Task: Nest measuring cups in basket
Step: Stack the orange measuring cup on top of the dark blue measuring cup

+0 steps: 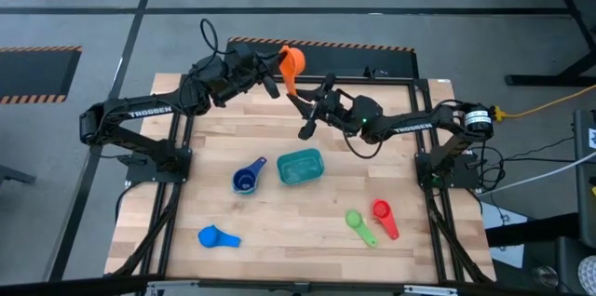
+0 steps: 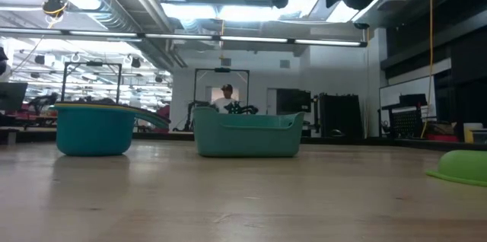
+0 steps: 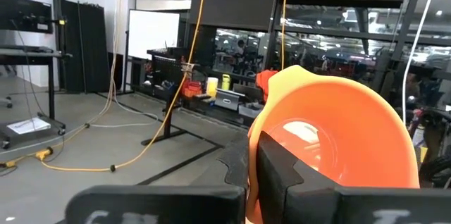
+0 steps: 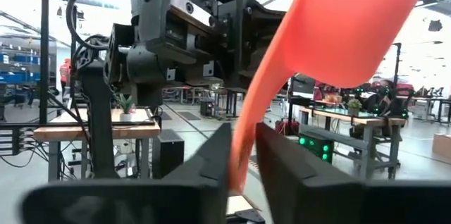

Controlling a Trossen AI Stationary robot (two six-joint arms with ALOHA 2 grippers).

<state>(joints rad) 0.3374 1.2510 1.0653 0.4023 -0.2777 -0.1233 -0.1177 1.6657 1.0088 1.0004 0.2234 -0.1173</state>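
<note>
An orange measuring cup [image 1: 291, 59] hangs in the air over the table's far edge, between my two grippers. My left gripper [image 1: 277, 68] is shut on its bowl, which fills the lower right of the left wrist view [image 3: 345, 132]. My right gripper [image 1: 301, 99] comes from the right and is closing on the cup's handle. The teal basket [image 1: 300, 167] stands on its base at the table's middle. A blue cup [image 1: 246, 180] lies left of the basket. A light blue cup [image 1: 216, 236], a green one [image 1: 358, 224] and a red one [image 1: 385, 217] lie nearer the front. My left gripper pinches the wall of the orange cup's bowl at its rim [image 3: 252, 155] between its two fingers, coming about level from the table's left. The cup is lifted clear of the table. My right gripper has the cup's flat handle [image 4: 243, 157] between its two fingers [image 4: 289, 175], near the handle's free end. It comes from the table's right, slanting upward, and the handle runs up from the fingers to the bowl [image 4: 352, 27].
In the low view the basket [image 2: 247, 135] stands mid-table, with a blue cup [image 2: 95, 128] to its left and the green cup [image 2: 464, 167] at the right edge. Bare wood lies in front of them. A person stands far back in the room.
</note>
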